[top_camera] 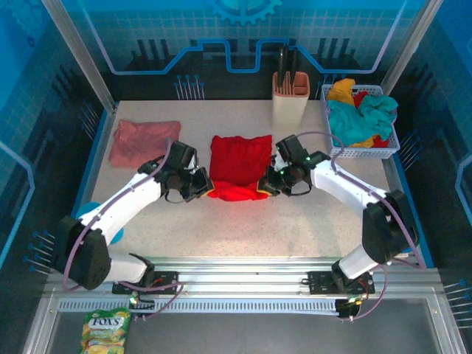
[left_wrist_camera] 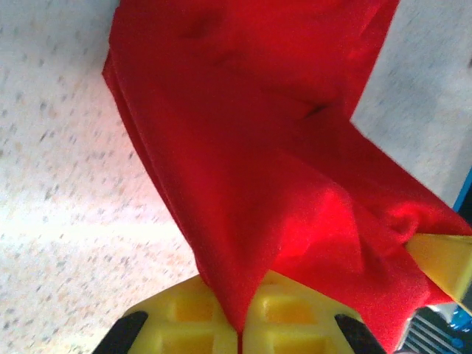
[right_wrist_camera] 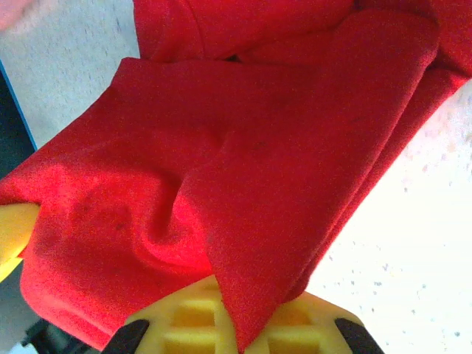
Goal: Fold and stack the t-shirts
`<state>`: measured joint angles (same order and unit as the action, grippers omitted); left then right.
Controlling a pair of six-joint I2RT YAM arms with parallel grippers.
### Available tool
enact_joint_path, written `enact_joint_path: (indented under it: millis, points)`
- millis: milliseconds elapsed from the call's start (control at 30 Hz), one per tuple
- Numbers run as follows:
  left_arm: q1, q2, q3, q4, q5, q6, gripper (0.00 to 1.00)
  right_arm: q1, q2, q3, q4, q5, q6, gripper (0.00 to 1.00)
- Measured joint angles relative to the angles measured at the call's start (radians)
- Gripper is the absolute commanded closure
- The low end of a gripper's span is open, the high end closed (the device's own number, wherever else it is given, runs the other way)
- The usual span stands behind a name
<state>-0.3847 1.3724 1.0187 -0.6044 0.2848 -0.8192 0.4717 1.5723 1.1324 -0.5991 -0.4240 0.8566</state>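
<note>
Fingers [left_wrist_camera: 177, 313] on rumpled red t-shirt [top_camera: 237, 168]

Blue panel walls [top_camera: 147, 37] close me in, lighter line pattern across back one, gear emblem [top_camera: 243, 9] top centre. My counter [top_camera: 243, 228]: pale, speckled, strong light washing surface near white up close. Beige holder [top_camera: 290, 99] with dark handles stands at far edge. White mesh basket [top_camera: 361, 153] just beside it, heaped with coloured cloths [top_camera: 354, 118]. Metal rails [top_camera: 243, 269] along near edge. Candy bag [top_camera: 105, 330] below them, left.
</note>
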Motion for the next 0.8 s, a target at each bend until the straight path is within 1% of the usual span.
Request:
enact_joint_path:
  millis: [167,233,333,467,667,800]
  points:
    - [0.036,0.142,0.167,-0.006,0.039,0.045,1.0,-0.075,0.138,0.131,-0.034,-0.049,-0.052,1.0]
    - [0.043,0.187,0.229,-0.007,0.048,0.062,1.0,-0.091,0.179,0.183,-0.053,-0.056,-0.069,1.0]
    - [0.051,0.216,0.276,-0.019,0.053,0.084,1.0,-0.095,0.202,0.223,-0.067,-0.063,-0.085,1.0]
    - [0.056,0.213,0.251,-0.01,0.068,0.09,1.0,-0.088,0.198,0.209,-0.064,-0.067,-0.087,1.0]
    - [0.056,0.185,0.135,0.0,0.091,0.088,1.0,-0.068,0.136,0.106,-0.051,-0.071,-0.066,1.0]
    - [0.054,0.09,0.031,0.009,0.09,0.077,1.0,-0.017,0.071,0.05,-0.045,-0.051,-0.045,1.0]
